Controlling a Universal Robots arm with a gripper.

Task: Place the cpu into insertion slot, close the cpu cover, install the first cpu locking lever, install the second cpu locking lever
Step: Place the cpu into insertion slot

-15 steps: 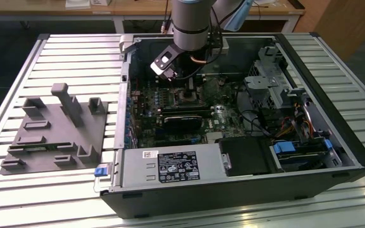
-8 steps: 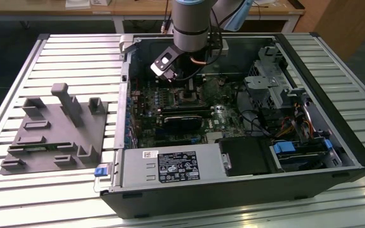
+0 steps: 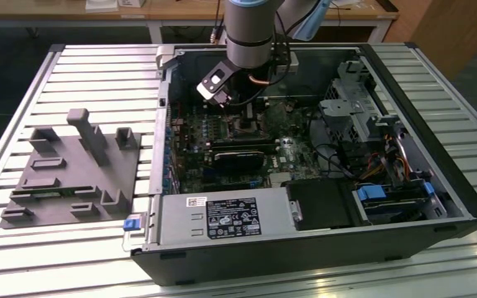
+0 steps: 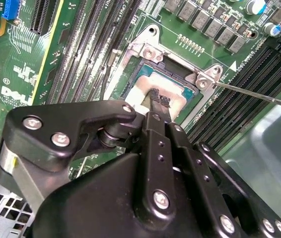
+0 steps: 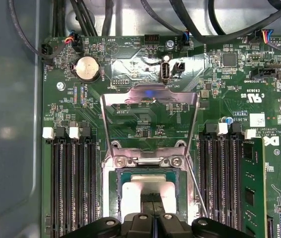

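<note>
The cpu (image 5: 133,191), a pale square chip, lies in the insertion slot (image 4: 177,72) on the green motherboard. My gripper (image 4: 159,97) is over the chip's middle with its two black fingertips (image 5: 152,197) together, touching or just above the top. The cpu cover (image 5: 150,94), a thin silvery frame with an open window, stands swung up from its hinge at the slot's edge. A thin wire locking lever (image 4: 259,95) sticks out beside the slot, unlatched, and also shows as a lever (image 5: 196,186) in the first wrist view. In the exterior view the gripper (image 3: 240,113) reaches down into the open computer case.
Long black memory slots (image 5: 73,183) flank the socket on both sides. A black card (image 3: 243,155) sits nearer the case front, with a power supply (image 3: 222,217) and drive bays (image 3: 387,192). A grey fixture (image 3: 72,167) lies on the slatted table at the exterior view's left.
</note>
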